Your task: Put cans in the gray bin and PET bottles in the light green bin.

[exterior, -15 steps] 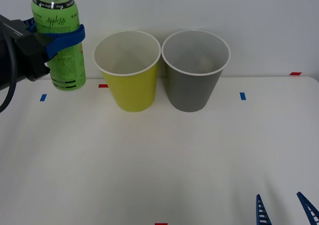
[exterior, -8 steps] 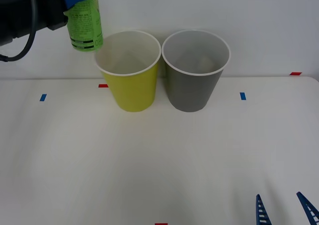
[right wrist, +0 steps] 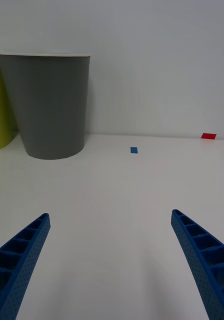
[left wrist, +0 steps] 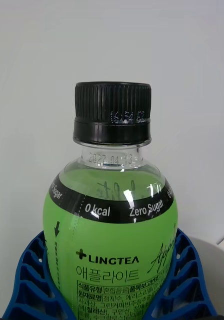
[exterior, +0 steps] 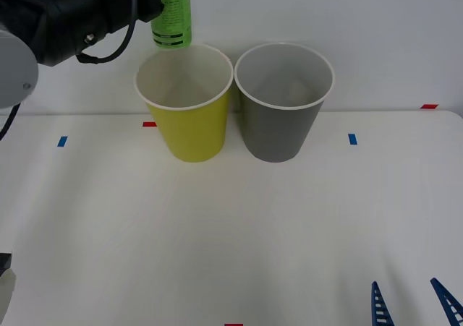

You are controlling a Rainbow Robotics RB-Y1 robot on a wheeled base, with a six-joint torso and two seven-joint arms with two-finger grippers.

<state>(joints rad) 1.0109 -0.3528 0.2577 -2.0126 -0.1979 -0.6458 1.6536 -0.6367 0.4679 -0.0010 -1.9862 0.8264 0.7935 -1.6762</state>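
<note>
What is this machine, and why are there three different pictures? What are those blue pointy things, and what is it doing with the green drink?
It is a robot with two arms, sorting rubbish. One camera looks down at a white table from above; the other two sit on the robot's wrists.

The blue ribbed things are its fingers. The left gripper is shut around a small bottle with a green label and black cap. From above, you see that bottle held up over the back rim of the light green bin, where plastic bottles go. The gray bin beside it is for cans.

The right gripper waits low over the table, open and holding nothing.
</note>
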